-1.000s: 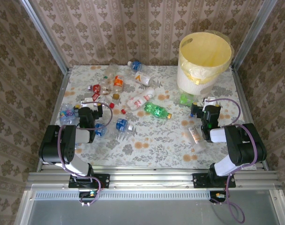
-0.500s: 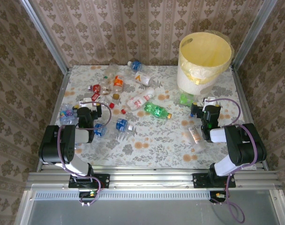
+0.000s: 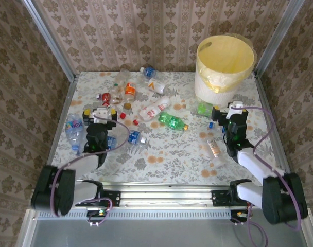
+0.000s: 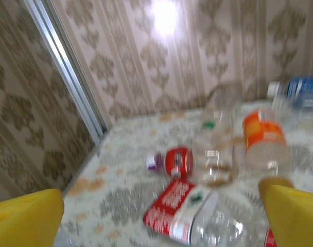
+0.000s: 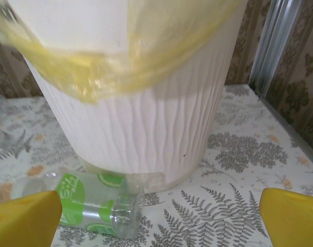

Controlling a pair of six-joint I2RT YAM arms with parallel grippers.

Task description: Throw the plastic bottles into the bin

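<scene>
Several plastic bottles lie scattered on the table: a green one [image 3: 173,121], a red-labelled clear one [image 3: 154,109], an orange-labelled one [image 3: 129,91] and a blue-labelled one [image 3: 74,127]. The bin [image 3: 210,87] stands at the far right. My left gripper [image 3: 100,113] is open with nothing in it; a red-labelled bottle [image 4: 182,208] lies just ahead of it, with an orange-labelled bottle [image 4: 264,136] behind. My right gripper [image 3: 229,109] is open and holds nothing, facing the bin's ribbed wall [image 5: 146,123]. A green-labelled bottle [image 5: 89,203] lies at the bin's foot, left of the gap.
Patterned walls with metal corner posts [image 3: 51,43] enclose the table on three sides. Another bottle [image 3: 214,148] lies beside the right arm. A bare stretch of floral tabletop [image 3: 167,154] runs along the near middle.
Both arms have risen, their elbows drawing back. The left gripper has moved mainly upward. The right gripper has also moved mainly upward. Both stay open.
</scene>
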